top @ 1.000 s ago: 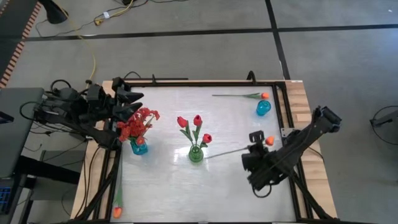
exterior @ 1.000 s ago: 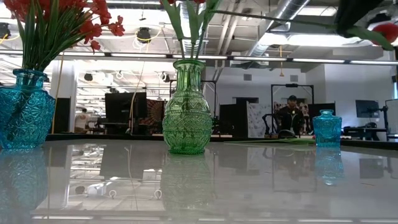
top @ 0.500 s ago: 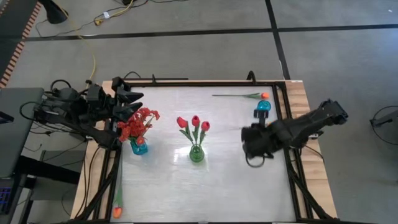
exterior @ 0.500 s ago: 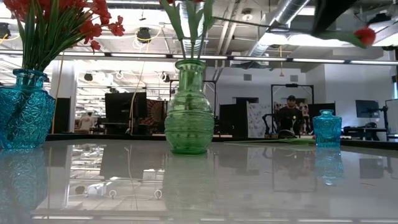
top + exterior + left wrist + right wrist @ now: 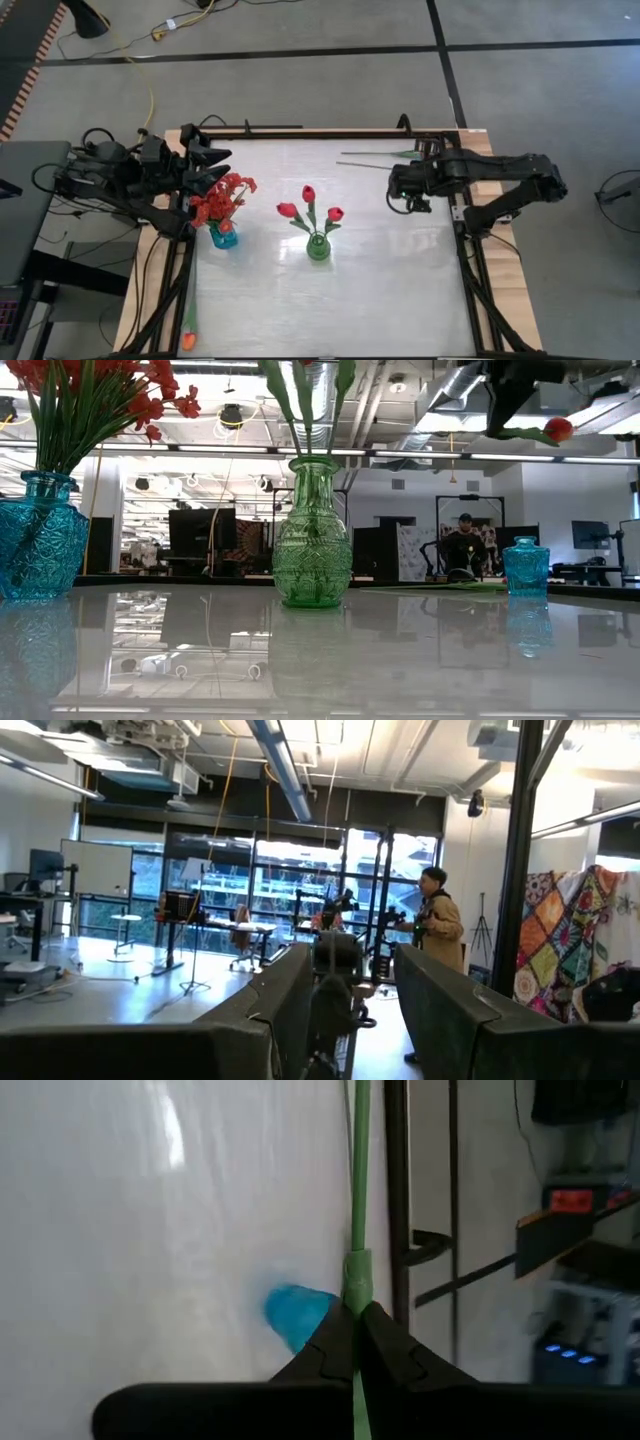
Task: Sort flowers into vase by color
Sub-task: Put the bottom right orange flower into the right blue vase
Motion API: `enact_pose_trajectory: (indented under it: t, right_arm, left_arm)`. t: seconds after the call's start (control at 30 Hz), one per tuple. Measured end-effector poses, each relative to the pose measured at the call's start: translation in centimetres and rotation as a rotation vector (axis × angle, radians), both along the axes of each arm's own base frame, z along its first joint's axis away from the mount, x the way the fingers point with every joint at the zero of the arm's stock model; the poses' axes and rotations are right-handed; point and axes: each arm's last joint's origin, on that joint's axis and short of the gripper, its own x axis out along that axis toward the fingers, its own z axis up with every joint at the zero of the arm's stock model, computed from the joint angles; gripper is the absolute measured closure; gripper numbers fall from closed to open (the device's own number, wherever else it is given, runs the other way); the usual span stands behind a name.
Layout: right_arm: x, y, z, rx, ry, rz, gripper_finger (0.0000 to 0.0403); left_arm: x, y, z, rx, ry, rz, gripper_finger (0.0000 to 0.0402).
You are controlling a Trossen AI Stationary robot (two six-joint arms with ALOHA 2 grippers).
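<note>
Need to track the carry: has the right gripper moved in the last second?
Yes. In the high view the right gripper, shut on the flower stem, has swung from beside the green vase toward the table's far right corner.

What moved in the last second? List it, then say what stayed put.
The right gripper, shut on an orange tulip's stem, swung from the table's near right toward the small blue vase at the far right. The left gripper, green vase and red spray stayed put.
</note>
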Motion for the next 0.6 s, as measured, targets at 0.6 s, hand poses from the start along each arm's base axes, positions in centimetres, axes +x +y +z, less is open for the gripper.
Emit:
enact_pose_trajectory:
  t: [0.6]
  right_arm:
    - [-0.5,-3.7,0.5,-0.258,0.483,0.336,0.0373]
  left_arm:
    - [0.0,0.2,0.0,-0.021,-0.001,0.049,0.0268]
